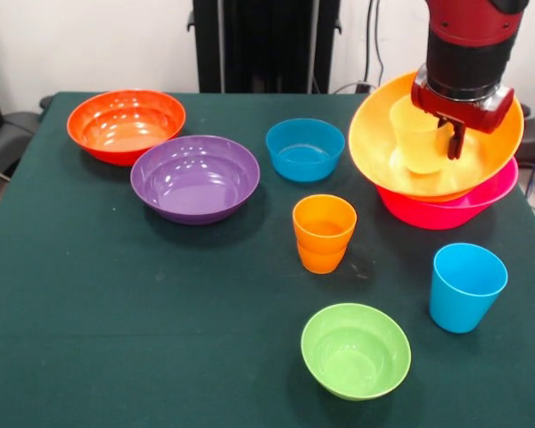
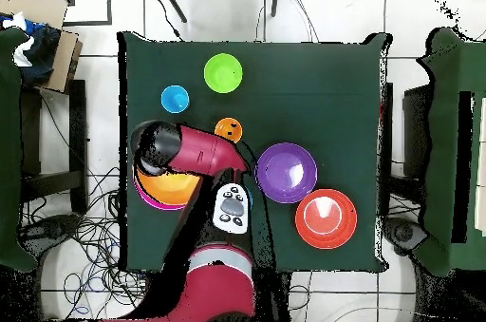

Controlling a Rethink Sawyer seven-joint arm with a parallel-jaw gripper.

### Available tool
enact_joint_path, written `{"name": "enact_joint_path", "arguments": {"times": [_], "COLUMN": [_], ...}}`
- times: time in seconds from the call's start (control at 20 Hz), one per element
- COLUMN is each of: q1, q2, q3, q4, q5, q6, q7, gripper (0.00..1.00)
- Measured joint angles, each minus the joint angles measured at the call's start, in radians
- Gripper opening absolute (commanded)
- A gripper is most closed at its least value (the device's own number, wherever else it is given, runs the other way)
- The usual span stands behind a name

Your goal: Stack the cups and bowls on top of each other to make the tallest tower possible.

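A large orange bowl lies tilted in a hot pink bowl at the table's back right; this tower also shows in the overhead view. A yellow cup stands inside the orange bowl. My gripper hangs just at the cup's right rim, inside the bowl. Loose on the table are a red-orange bowl, a purple bowl, a small blue bowl, an orange cup, a sky blue cup and a lime green bowl. I cannot make out a ribbed cup.
The green table cloth ends close to the right of the tower. In the overhead view the arm covers the tower and the small blue bowl. Chairs stand on both sides of the table.
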Motion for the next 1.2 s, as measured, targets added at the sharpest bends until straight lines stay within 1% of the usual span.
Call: {"name": "enact_joint_path", "arguments": {"times": [0.45, 0.8, 1.2], "q1": [0.020, 0.042, 0.063], "q2": [0.020, 0.045, 0.056], "q3": [-0.018, -0.050, -0.073], "q4": [-0.018, -0.041, -0.049], "q5": [0.014, 0.031, 0.049], "q6": [0.000, 0.000, 0.000], "q7": [0.001, 0.001, 0.001], "gripper": [0.00, 0.00, 0.00]}}
